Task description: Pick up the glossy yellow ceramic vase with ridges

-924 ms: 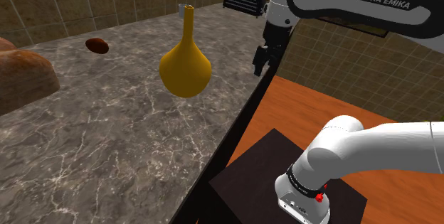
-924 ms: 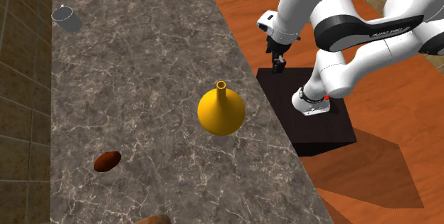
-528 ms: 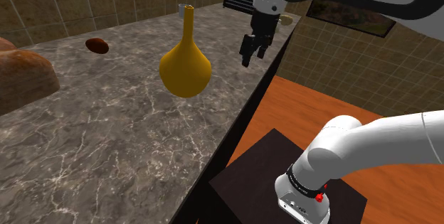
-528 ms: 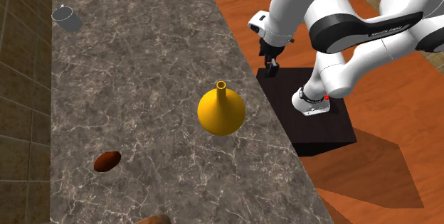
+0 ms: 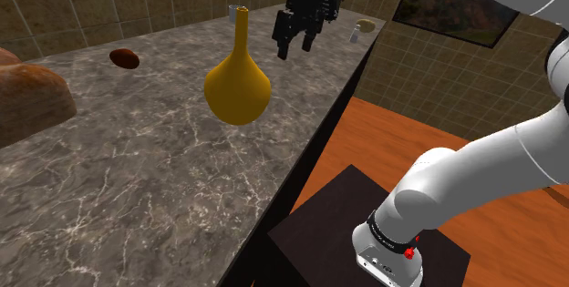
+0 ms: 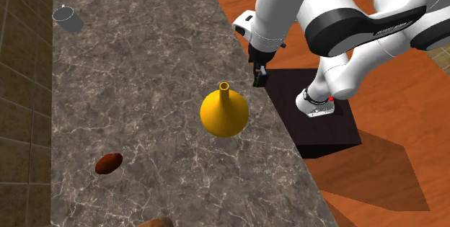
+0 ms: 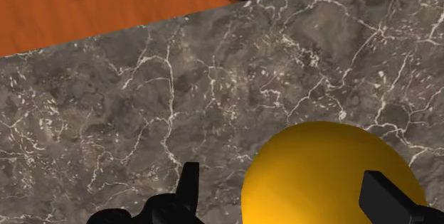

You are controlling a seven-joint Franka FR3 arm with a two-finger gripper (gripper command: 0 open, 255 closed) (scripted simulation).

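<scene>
The yellow vase (image 5: 237, 85) has a round, smooth-looking body and a long thin neck, and it stands upright on the dark marble counter (image 5: 137, 185). My black gripper (image 5: 294, 46) hangs open above the counter, a little to the shoulder view's right of the vase neck, apart from it. From the second exterior view the gripper (image 6: 258, 76) is near the counter's edge, up and right of the vase (image 6: 224, 114). In the wrist view the vase body (image 7: 320, 180) bulges below the gripper (image 7: 284, 205), closer to one finger (image 7: 381, 195); neither finger touches it.
A small brown object (image 5: 125, 58) lies far back on the counter, and a large brown lump (image 5: 32, 103) sits at the shoulder view's left. A grey cup (image 6: 68, 19) stands at the far end. The counter's edge (image 5: 315, 153) drops to an orange floor (image 5: 429, 139) and the dark stand (image 5: 324, 230).
The gripper has swung from beyond the counter's edge to over the counter, moving to the shoulder view's left and closer to the vase. The vase has not moved.
</scene>
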